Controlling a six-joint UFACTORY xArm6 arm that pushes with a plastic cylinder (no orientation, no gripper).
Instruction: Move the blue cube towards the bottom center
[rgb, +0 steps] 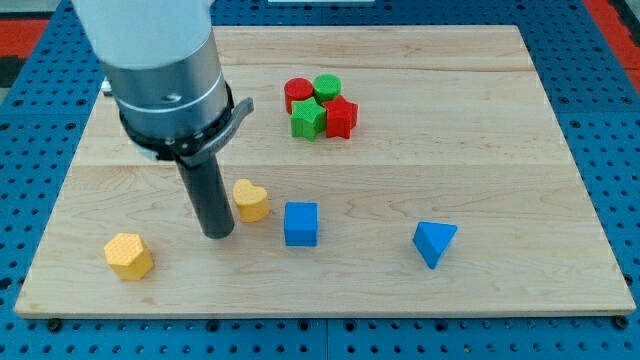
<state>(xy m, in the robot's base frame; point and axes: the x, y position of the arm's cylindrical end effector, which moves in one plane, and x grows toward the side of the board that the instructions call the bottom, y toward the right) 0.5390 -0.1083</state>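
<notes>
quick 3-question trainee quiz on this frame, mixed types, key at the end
1. True or false: my tip touches the blue cube.
2. Which block lies between my tip and the blue cube? A) the yellow heart-shaped block B) the blue triangular block C) the yellow hexagonal block
3. How many blocks make up the red and green cluster near the view's top?

Key:
1. False; my tip stands apart from it, to the view's left.
2. A
3. Four: two red, two green.
</notes>
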